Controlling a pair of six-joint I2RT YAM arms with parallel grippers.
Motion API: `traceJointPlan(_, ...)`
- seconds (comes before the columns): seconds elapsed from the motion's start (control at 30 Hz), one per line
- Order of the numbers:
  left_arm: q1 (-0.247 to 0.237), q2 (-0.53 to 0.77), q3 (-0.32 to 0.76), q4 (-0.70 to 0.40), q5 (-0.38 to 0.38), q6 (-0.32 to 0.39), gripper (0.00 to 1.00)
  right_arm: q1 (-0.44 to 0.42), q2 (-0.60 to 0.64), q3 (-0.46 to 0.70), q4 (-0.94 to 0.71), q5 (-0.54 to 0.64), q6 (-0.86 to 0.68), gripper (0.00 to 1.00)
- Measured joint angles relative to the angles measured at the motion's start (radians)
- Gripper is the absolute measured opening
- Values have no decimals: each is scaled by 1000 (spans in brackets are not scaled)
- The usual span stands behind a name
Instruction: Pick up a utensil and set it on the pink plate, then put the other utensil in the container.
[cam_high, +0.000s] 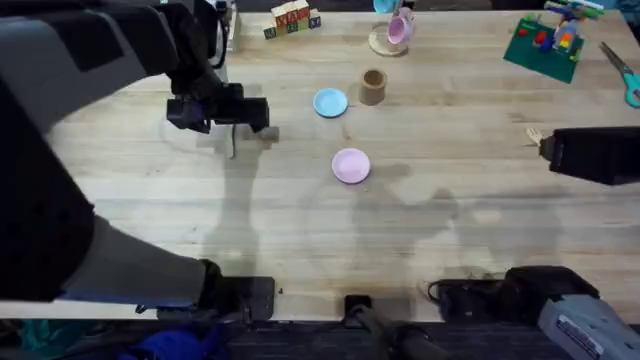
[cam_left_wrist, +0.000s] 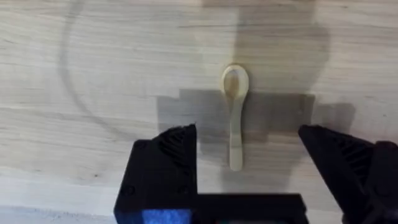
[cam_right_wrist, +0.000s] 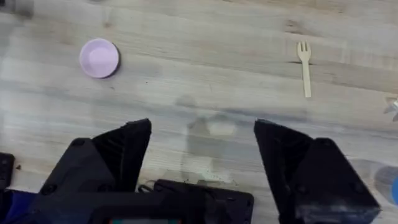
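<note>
Spoon: your utensil (cam_left_wrist: 234, 115) lies flat on the bare wood; in the left wrist view its rounded bowl points away from the fingers and its handle end sits between them. Overhead it is a thin pale sliver (cam_high: 233, 145) just under the left gripper, toward 9 o'clock from the pink plate.
Left gripper: the left gripper (cam_left_wrist: 249, 168) hangs over the spoon's handle with its jaws spread wide, gripping nothing; neither finger touches the wood handle (overhead you see it (cam_high: 232, 128) as a dark block).
Pink plate: the pink plate (cam_high: 351, 165) sits near the table's middle with nothing on it; the right wrist view shows it too (cam_right_wrist: 99, 58).
Fork: the other utensil (cam_right_wrist: 305, 67) lies flat on the wood, well apart from the plate; overhead just its tip (cam_high: 534, 133) pokes out beside the right arm, toward 3 o'clock from the plate.
Right gripper: the right gripper (cam_right_wrist: 202, 149) is spread open above bare table and holds nothing.
Container: the container (cam_high: 373, 86) stands upright at about 1 o'clock from the pink plate.
In the way: a light-blue plate (cam_high: 330, 102) sits just beside the container, on its 8 o'clock side, near the path from spoon to cup.
Farther off: a pink mug (cam_high: 398, 30), toy blocks (cam_high: 292, 18) and a green board (cam_high: 545, 45) line the far edge.
</note>
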Motion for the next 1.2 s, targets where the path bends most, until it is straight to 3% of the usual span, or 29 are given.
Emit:
traceJointPlan(0.23,0,61,-1,38,5,0,993,0,0,0,0,0,0,996)
traceJointPlan(0.63,30,67,-1,41,50,0,993,0,0,2,0,0,0,996)
traceJointPlan(1.2,35,50,-38,89,64,8,993,0,0,2,0,0,0,996)
